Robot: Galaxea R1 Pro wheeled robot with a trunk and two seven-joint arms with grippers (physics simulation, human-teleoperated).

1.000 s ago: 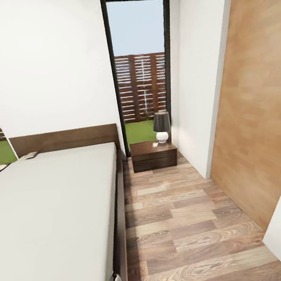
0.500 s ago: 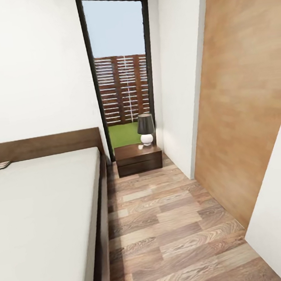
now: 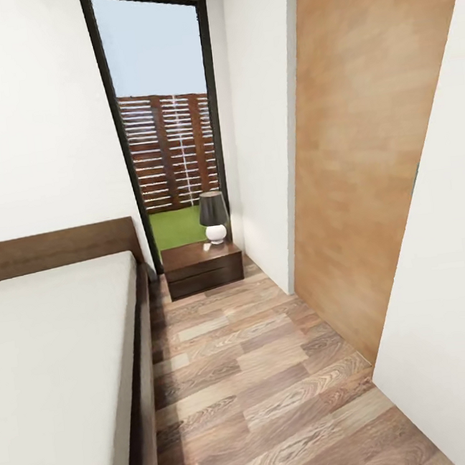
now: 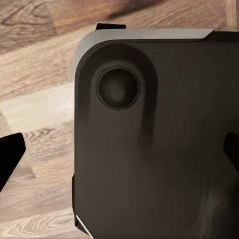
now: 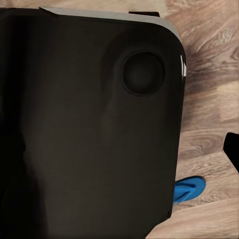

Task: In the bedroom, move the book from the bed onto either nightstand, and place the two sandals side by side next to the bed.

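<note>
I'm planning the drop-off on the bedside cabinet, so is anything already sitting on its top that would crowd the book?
Yes. A small lamp with a dark shade and round white base stands on the low dark-brown wooden nightstand, toward its far right corner. The nearer and left parts of the top look bare.

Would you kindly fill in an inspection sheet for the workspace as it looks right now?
Surface: wood-plank floor, bare between bed and walls.
Job's things: bed with plain grey mattress; nightstand at its head; one blue sandal on the floor beside the robot's dark base.
Clutter: lamp on the nightstand.
Grippers: fingertips barely in view, state unclear.
Cables: nothing seen.
Surroundings: white walls, wood panel, tall window showing fence and grass.
</note>
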